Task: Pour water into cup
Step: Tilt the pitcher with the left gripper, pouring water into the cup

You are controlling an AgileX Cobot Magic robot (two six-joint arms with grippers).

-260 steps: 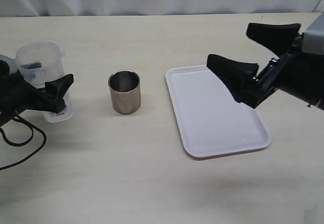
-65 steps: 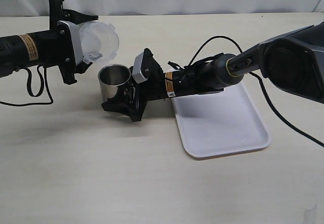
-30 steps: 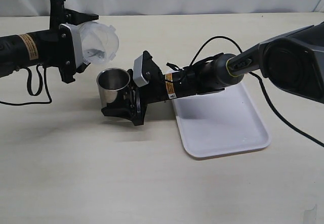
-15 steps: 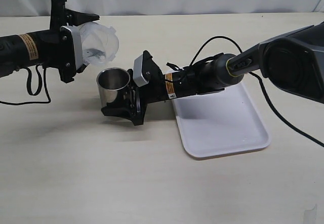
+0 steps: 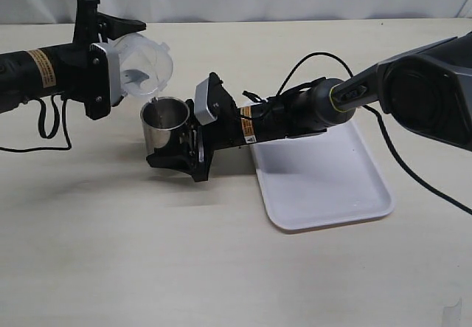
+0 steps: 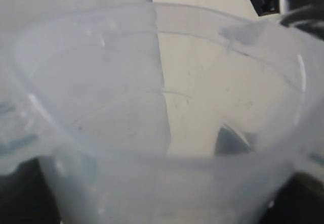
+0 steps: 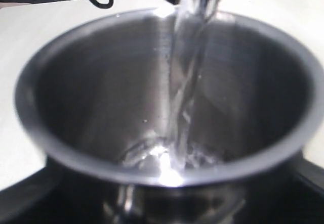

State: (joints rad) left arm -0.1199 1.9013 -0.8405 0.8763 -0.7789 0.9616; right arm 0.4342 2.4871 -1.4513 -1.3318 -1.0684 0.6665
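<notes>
The pale wooden table point(image 5: 221, 268) runs back to a light grey backdrop along the far edge.

Left side: the left tool point(image 5: 112, 65) is clamped on a clear plastic pitcher point(image 5: 147, 61). The pitcher is held off the table and tipped on its side, its open mouth facing the steel cup point(image 5: 166, 122). The lower lip of the pitcher sits just above the cup's rim. In the left wrist view the pitcher point(image 6: 162, 107) fills the picture and the tool's fingers show at the lower corners.

Centre: the cup stands on the table, just beside the left edge of a white rectangular tray point(image 5: 369, 201). The right tool point(image 5: 177, 146) reaches in low from the tray side and is closed on the lower part of the cup. One black finger shows in front of the base; the other is hidden behind the cup.

Water: in the right wrist view a clear stream of water point(image 7: 185, 72) falls from above the rim into the cup point(image 7: 91, 113). It strikes the bottom, where a shallow bright pool lies. The stream is barely discernible in the exterior view.

Other: a black cable point(image 5: 310, 65) loops above the right arm.
</notes>
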